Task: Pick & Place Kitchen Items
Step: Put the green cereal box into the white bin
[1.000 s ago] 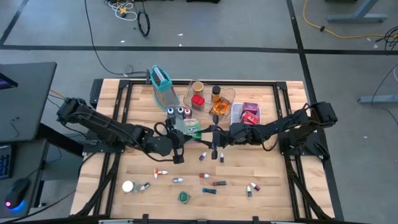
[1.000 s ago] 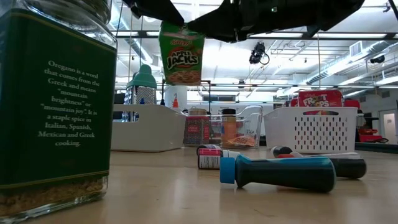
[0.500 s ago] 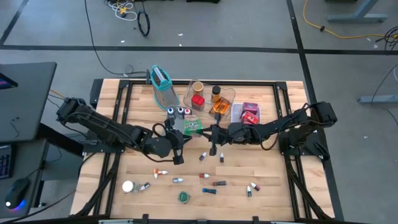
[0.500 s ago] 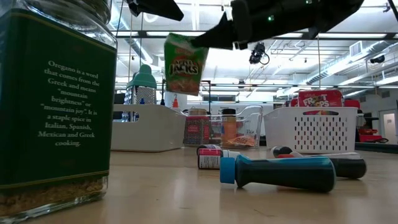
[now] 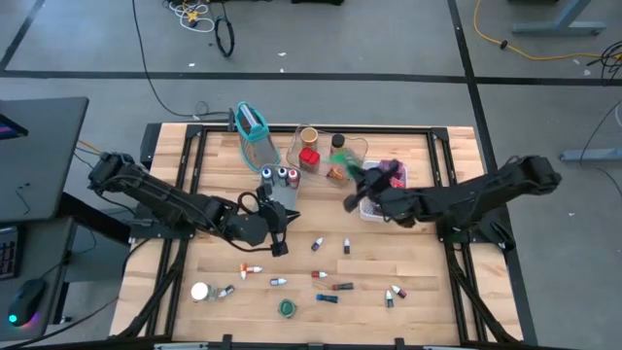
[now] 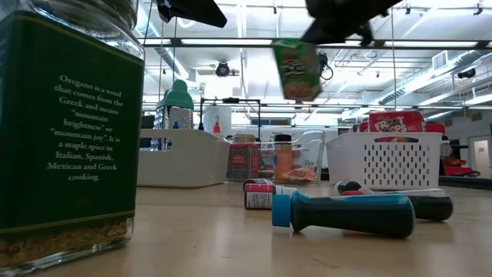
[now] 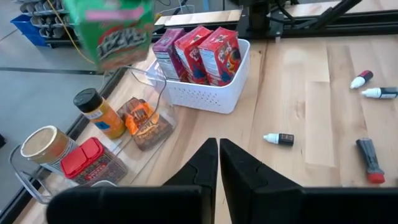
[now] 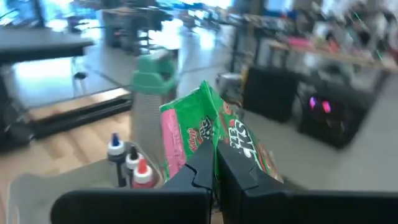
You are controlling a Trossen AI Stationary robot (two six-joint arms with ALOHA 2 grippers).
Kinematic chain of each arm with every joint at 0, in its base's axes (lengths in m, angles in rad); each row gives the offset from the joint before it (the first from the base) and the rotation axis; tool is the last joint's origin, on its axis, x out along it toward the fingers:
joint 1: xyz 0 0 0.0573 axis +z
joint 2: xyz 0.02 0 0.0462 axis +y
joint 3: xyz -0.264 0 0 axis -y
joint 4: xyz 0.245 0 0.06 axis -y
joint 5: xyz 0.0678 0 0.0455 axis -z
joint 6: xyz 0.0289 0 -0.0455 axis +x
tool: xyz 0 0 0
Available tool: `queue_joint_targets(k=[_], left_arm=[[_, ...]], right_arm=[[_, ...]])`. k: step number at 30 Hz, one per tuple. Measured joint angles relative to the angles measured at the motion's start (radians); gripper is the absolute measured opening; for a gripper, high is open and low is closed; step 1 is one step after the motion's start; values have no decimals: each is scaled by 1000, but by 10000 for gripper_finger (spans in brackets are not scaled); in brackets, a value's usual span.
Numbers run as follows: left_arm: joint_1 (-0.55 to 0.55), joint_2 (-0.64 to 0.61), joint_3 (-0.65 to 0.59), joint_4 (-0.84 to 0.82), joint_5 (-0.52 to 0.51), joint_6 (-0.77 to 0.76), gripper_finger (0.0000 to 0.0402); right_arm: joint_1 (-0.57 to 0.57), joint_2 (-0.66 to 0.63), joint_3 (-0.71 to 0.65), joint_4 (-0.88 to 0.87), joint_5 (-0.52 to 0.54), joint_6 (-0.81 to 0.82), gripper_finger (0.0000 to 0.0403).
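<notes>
Our right gripper (image 8: 214, 163) has its jaws pinched nearly flat on the top edge of the green packet (image 8: 214, 134), which hangs high above the table, just beside the white basket (image 7: 208, 93) of red boxes. The pinch takes only a thin margin, so we judge a quick swing could shake the packet loose, or its hanging end could snag the basket rim on the way down. The packet is a small, crinkly green bag with a pink stripe and cereal lettering. Our left gripper (image 7: 217, 163), jaws closed on nothing, waits well clear of the basket.
</notes>
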Motion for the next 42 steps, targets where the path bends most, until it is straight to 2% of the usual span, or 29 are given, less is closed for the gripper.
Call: queue_joint_targets(k=[3, 7, 10, 18, 23, 28, 35, 42], left_arm=[[0, 1, 0, 0, -1, 1, 27], [0, 1, 0, 0, 2, -1, 27], [0, 1, 0, -1, 16, -2, 27], [0, 1, -1, -1, 58, -2, 28], [0, 1, -1, -2, 58, -2, 28], [0, 1, -1, -8, 58, 24, 28], [0, 1, -1, -10, 58, 24, 27], [0, 1, -1, -9, 58, 13, 27]], right_arm=[[13, -54, 0, -173, 73, 210, 9], [20, -65, -6, -356, 162, 444, 9], [17, -58, -6, -440, 129, 622, 9], [16, -15, -6, -585, 113, 936, 9], [15, 11, -6, -633, 114, 1033, 9], [25, 5, -6, -613, 171, 1062, 9], [16, 8, -6, -614, 59, 1094, 9], [20, -13, -7, -602, 67, 1077, 11]])
